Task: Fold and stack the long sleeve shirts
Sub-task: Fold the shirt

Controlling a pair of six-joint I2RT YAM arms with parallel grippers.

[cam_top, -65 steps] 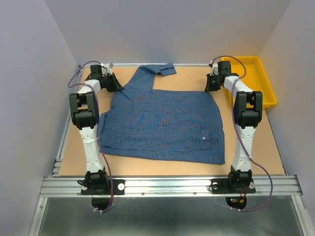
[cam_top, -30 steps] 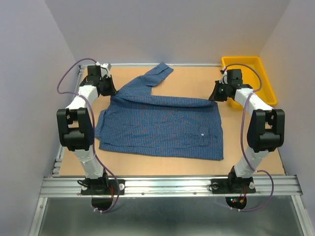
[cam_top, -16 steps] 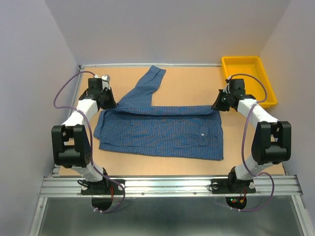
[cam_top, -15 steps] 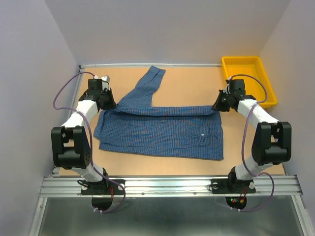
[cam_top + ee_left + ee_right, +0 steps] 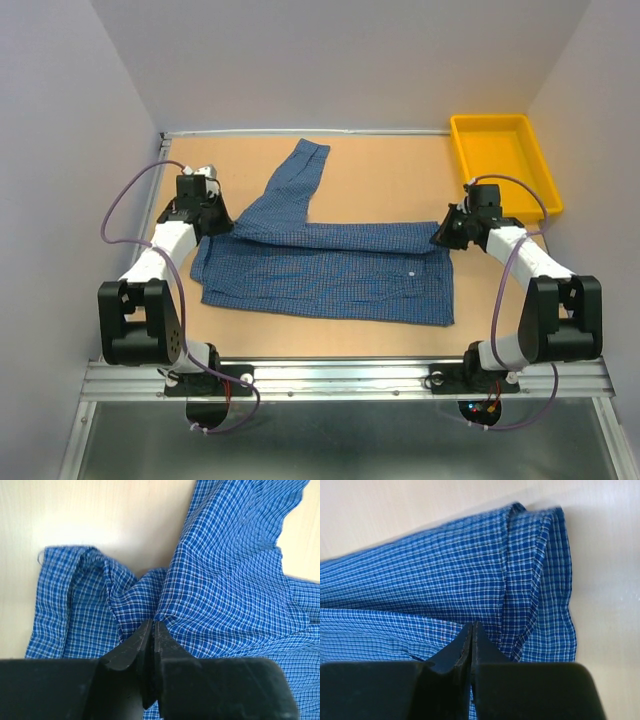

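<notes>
Shirt lies flat on the surface between both hands, its far edge doubled over. At one fold end the left hand pinches puckered cloth. At the other the right hand is pressed together on it, likely keeping the crease straight.

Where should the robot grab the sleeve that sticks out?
Probably at the cuff, coming down from above on the left side. The sleeve lies flat on the table, clear of the folded shirt, and the cuff is its loose end. The left claw is nearer.
</notes>
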